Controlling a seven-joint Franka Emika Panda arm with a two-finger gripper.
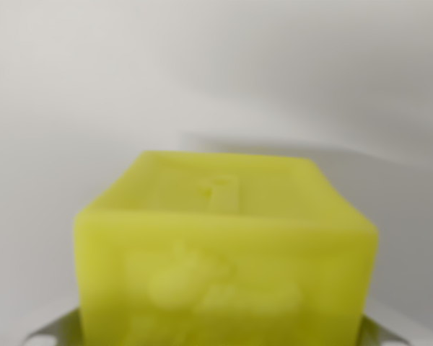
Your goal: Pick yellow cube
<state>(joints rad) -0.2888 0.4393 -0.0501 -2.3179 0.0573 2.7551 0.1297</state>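
The yellow cube point(224, 252) fills the lower middle of the wrist view, very close and blurred, with a raised figure on its near face and a small mark on its top. Only pale grey bits of my gripper point(220, 337) show, one at each bottom corner of the cube. These fingertips point(52, 330) press against the cube's left and right sides, so the gripper is shut on it. The cube's underside and the rest of the fingers are cut off by the frame's lower edge.
A plain white surface point(130, 86) lies behind and around the cube. A soft grey shadow point(332, 155) stretches behind the cube toward the wrist view's right.
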